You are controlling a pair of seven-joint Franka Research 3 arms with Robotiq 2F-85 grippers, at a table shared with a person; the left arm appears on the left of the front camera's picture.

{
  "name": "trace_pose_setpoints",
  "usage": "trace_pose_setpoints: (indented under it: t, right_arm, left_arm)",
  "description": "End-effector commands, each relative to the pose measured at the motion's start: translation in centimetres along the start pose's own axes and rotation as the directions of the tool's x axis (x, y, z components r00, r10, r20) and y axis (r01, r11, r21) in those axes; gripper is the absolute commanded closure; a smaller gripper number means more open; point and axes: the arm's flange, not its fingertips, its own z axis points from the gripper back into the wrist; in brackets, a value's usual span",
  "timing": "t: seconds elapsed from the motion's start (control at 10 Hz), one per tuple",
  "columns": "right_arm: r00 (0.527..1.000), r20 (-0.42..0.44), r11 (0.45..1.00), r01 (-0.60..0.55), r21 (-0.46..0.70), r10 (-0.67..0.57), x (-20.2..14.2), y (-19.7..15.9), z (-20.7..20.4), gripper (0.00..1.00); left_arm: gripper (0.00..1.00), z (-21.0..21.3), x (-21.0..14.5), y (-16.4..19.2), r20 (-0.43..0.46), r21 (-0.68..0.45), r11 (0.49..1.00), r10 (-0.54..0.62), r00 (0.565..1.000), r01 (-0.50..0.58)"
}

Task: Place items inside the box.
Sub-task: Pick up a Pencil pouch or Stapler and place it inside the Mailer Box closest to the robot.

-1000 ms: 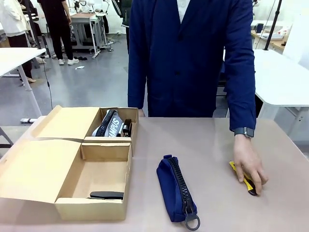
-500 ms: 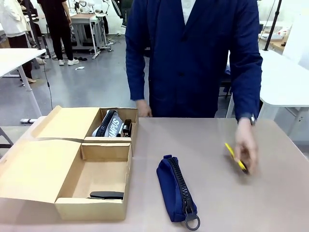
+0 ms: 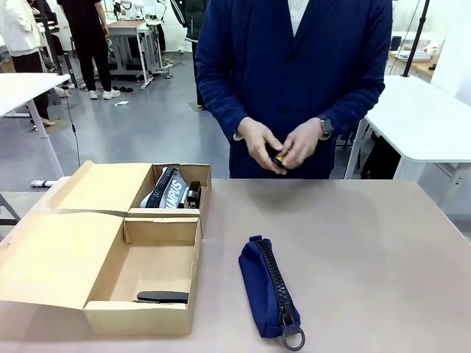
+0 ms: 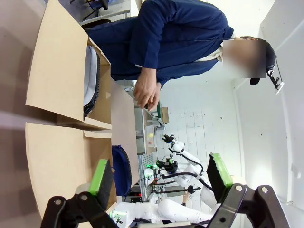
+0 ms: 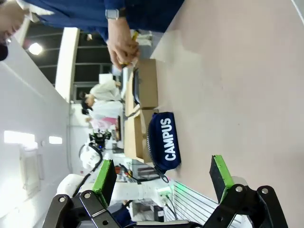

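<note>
1. Front view: the person's hands (image 3: pixel 278 147) hold the yellow utility knife (image 3: pixel 277 159) together at the waist, above the far edge of the surface (image 3: pixel 368 250). The navy pouch (image 3: pixel 266 288) lies on the surface just beside the open box (image 3: pixel 140 318), ring pull toward the robot. A black stapler (image 3: pixel 162 297) already rests in the box's near compartment, and another pouch (image 3: pixel 168 190) sits in the far one.
2. Step in hand, as I judge it: the knife is being readied or closed before going in. The navy pouch is yet to be packed. The next move calls for a lift over the box wall into free space in the near compartment.
3. Left wrist view: the left arm's jaws stand wide apart, holding nothing, to the near side of the boxes. The person's hands are visible beyond.
4. Right wrist view: the right arm's jaws are likewise spread and empty, with the navy pouch, printed CAMPUS, on the surface ahead.
5. Change: a second ago one hand pressed the knife to the surface at the right. It then lifted the knife, and now both hands hold it. Pouch, box and stapler have not moved.
</note>
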Motion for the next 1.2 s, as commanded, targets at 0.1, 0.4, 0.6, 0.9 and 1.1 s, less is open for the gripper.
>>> trace_pose_setpoints:
  t: [0.1,0.4,0.6,0.9,1.1]
  right_arm:
    - [0.988,-0.155,0.972,-0.058,-0.227,0.022,-8.8,9.1,-15.7,0.0]
    - [0.92,-0.381,0.896,-0.245,-0.371,0.093,-14.5,12.3,-29.8,0.0]
    - [0.88,-0.442,0.851,-0.362,-0.38,0.177,-19.8,12.6,-35.8,0.0]
    - [0.869,-0.479,0.878,-0.321,-0.355,0.124,-7.4,16.9,-31.3,0.0]
    - [0.869,-0.479,0.878,-0.321,-0.355,0.124,-7.4,16.9,-31.3,0.0]
  left_arm:
    - [0.0,-0.1,-0.1,-0.1,0.004,-0.019,1.0,-0.02,1.0,0.02]
    - [0.0,-0.1,-0.1,-0.1,0.004,-0.019,1.0,-0.02,1.0,0.02]
    - [0.0,-0.1,-0.1,-0.1,0.004,-0.019,1.0,-0.02,1.0,0.02]
    - [0.0,-0.1,-0.1,-0.1,0.004,-0.019,1.0,-0.02,1.0,0.02]
    - [0.0,-0.1,-0.1,-0.1,0.004,-0.019,1.0,-0.02,1.0,0.02]
